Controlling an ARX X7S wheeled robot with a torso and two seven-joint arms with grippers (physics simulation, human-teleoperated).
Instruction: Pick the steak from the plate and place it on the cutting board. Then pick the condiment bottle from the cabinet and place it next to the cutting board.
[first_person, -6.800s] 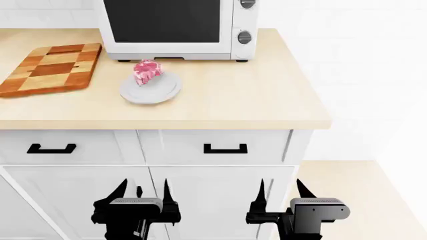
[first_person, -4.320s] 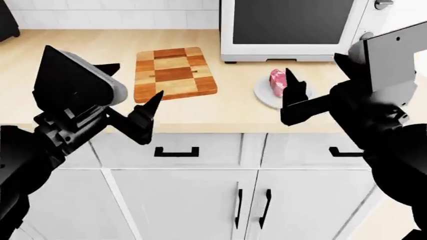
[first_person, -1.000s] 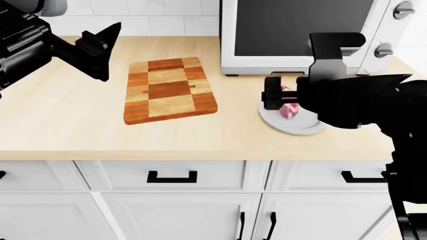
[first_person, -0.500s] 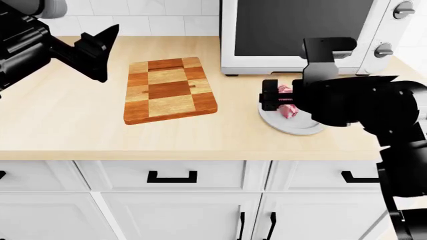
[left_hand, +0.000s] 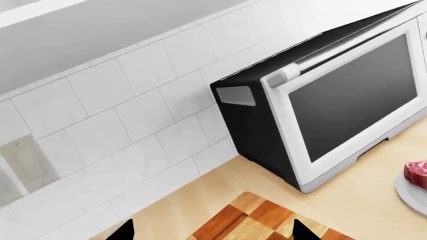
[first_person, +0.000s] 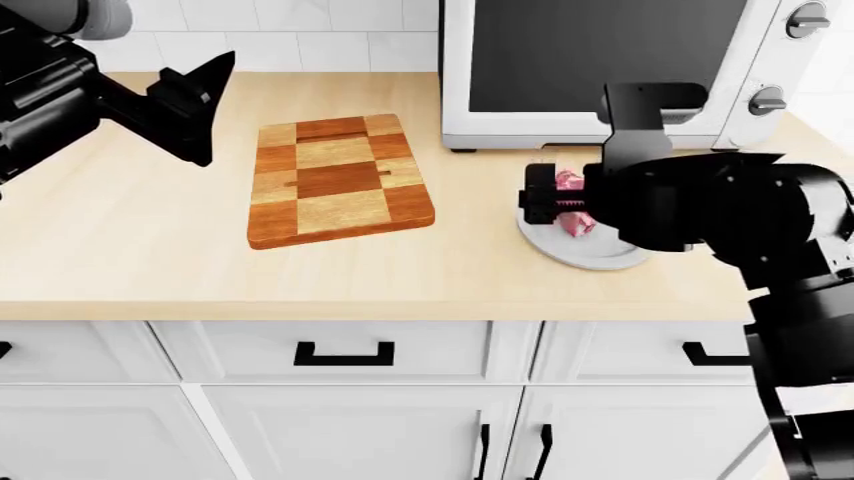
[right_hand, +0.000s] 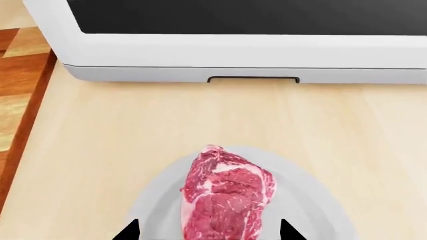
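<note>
You had just moved your right claw (right_hand: 208, 231) down over the steak (right_hand: 228, 194) on the plate (right_hand: 319, 201), still open and not gripping, so the grab came next.

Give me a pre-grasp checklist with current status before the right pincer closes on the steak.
1. Steak on the plate: ok, it rests near the plate's middle.
2. Right pincer astride the steak: ok, a fingertip shows on each side in the right wrist view.
3. Right pincer open: ok, tips stand apart, not touching the meat.
4. Pincer low enough to grip: cannot tell, only the tips show and the arm hides the steak in the head view.
5. Cutting board free for the drop: ok, nothing lies on it.
6. Left pincer out of the way: ok, open, off by the board's far side, away from the plate.
</note>
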